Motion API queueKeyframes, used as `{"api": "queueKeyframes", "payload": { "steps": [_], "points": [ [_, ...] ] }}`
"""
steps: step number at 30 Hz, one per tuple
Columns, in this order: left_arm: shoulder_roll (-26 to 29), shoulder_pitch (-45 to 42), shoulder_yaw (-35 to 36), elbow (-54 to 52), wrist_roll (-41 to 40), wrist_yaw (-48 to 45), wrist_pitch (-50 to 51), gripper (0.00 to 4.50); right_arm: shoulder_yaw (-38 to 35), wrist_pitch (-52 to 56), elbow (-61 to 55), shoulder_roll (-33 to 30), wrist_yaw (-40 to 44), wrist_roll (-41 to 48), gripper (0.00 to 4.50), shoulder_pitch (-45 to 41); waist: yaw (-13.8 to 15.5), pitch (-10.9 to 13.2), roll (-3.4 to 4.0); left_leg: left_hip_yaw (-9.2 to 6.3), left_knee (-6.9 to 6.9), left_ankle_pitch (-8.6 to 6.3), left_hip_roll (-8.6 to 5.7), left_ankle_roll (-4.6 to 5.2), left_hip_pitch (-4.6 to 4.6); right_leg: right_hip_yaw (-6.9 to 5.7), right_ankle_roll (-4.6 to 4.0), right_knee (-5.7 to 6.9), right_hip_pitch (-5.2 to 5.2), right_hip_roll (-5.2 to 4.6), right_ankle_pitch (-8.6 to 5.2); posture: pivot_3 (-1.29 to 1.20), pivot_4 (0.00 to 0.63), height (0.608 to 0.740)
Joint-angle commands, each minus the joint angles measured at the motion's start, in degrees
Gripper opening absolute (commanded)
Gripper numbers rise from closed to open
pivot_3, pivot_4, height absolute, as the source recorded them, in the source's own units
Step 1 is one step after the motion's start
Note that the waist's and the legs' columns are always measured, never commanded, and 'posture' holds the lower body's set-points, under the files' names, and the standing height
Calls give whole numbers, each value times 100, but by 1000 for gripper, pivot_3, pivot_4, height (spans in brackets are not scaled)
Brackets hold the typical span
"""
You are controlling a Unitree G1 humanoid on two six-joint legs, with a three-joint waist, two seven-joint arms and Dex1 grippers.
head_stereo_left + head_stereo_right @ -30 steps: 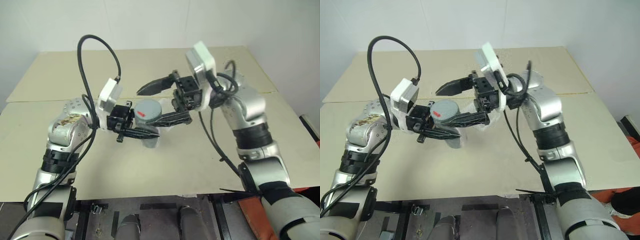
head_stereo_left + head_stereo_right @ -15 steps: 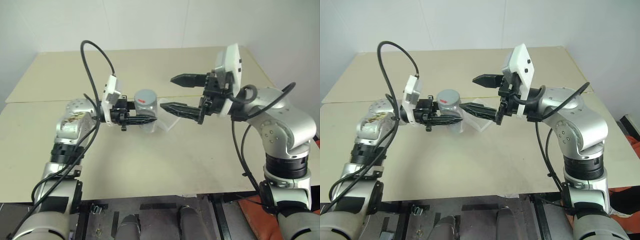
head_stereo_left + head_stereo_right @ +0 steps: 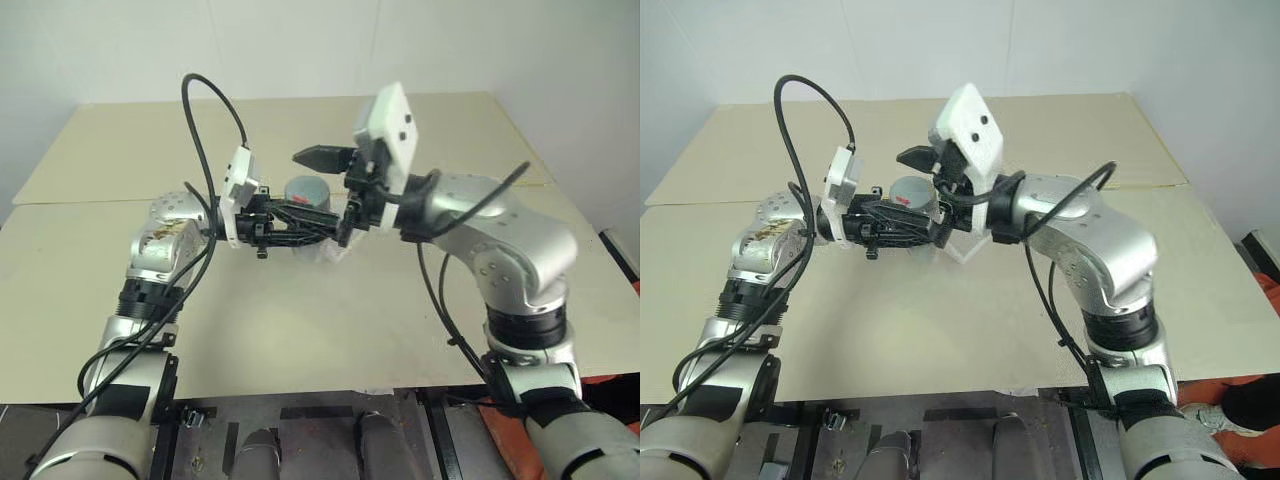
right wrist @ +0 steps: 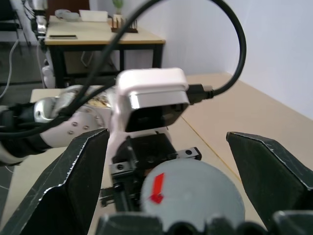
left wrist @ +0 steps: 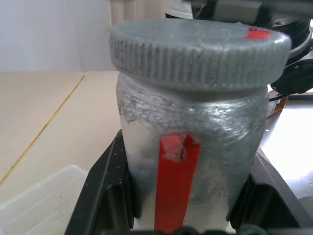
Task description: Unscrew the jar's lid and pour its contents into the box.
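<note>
Grey-silver lid (image 5: pixel 200 51) still caps the jar (image 5: pixel 190 161), which your left gripper (image 3: pixel 300 228) clamps above the tabletop's (image 3: pixel 330 330) middle; your right gripper (image 4: pixel 171 196) spreads wide, straddling the lid without contact.

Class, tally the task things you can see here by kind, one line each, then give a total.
Jar: 1
Lid: 1
Clear plastic box: 1
Total: 3
</note>
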Motion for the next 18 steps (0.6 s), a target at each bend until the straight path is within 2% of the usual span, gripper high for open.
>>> {"api": "queueKeyframes", "payload": {
  "steps": [1,18],
  "points": [
    [39,-10,85,-311,-89,37,46,1935,0,-284,137,56,-22,-201,4473,-169,-1,0,0,0,0,0,0,0,0,0,0,0,0,0,0,0,150,740],
    [450,274,299,-841,-354,-14,394,1935,-271,-585,406,-273,300,-428,4473,129,-10,0,0,0,-1,0,0,0,0,0,0,1,0,0,0,0,150,740]
  ]
}}
